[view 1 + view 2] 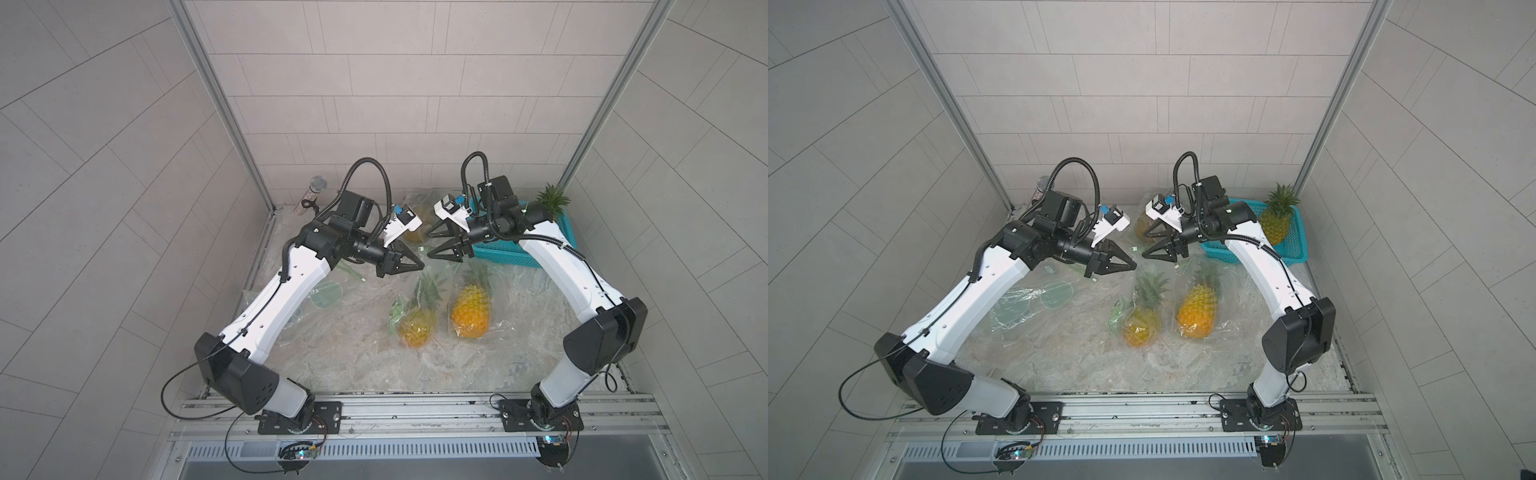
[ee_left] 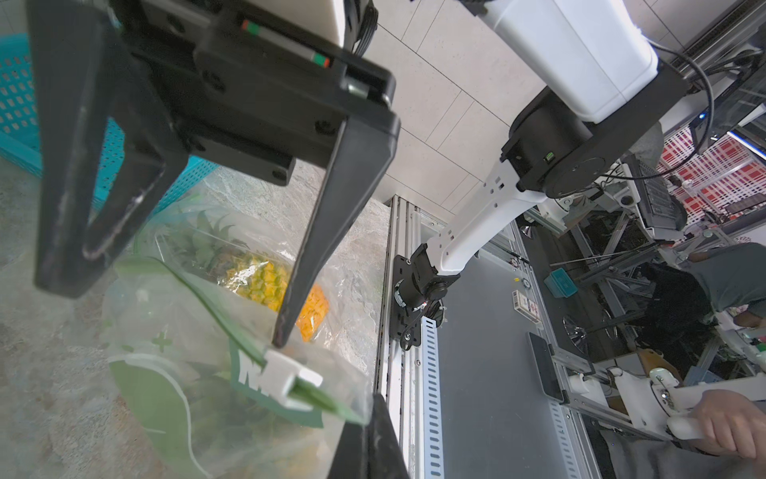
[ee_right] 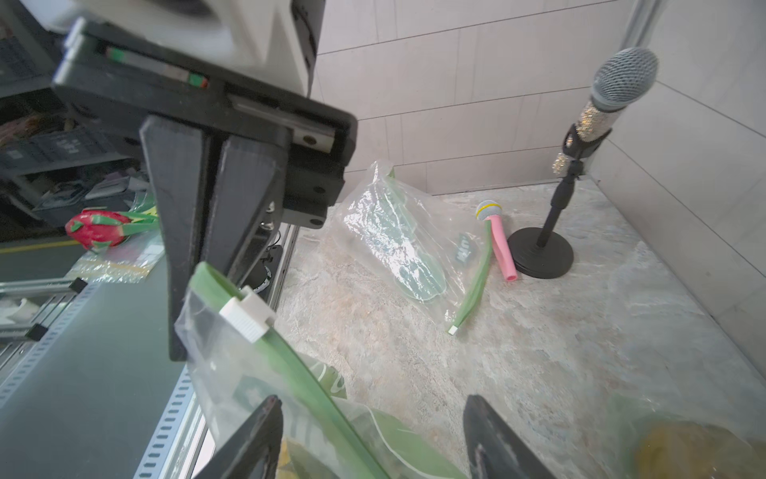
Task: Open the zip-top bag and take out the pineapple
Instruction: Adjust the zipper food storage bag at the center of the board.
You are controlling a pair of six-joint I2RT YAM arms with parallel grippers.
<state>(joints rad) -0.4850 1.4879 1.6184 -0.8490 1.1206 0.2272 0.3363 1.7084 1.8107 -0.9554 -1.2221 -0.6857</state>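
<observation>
A clear zip-top bag (image 1: pixel 415 307) with a green zip strip lies mid-table, and a pineapple (image 1: pixel 415 328) is inside it. My left gripper (image 1: pixel 419 266) is shut on the bag's top corner; in the left wrist view the green strip's end runs into the closed jaws (image 2: pixel 367 427). The white slider (image 2: pixel 290 381) sits on the strip just beyond that grip. My right gripper (image 1: pixel 430 244) faces the left one and is open. In the right wrist view the strip (image 3: pixel 298 373) passes between its fingers (image 3: pixel 257 435), close to the slider (image 3: pixel 248 317), with nothing gripped.
A second bagged pineapple (image 1: pixel 471 311) lies beside the first, and a third (image 1: pixel 413 236) lies behind the grippers. A blue basket (image 1: pixel 519 249) at the back right holds a pineapple (image 1: pixel 1277 220). Empty bags (image 1: pixel 324 295), a microphone stand (image 3: pixel 543 249) and a pink toy microphone (image 3: pixel 499 244) are at the left.
</observation>
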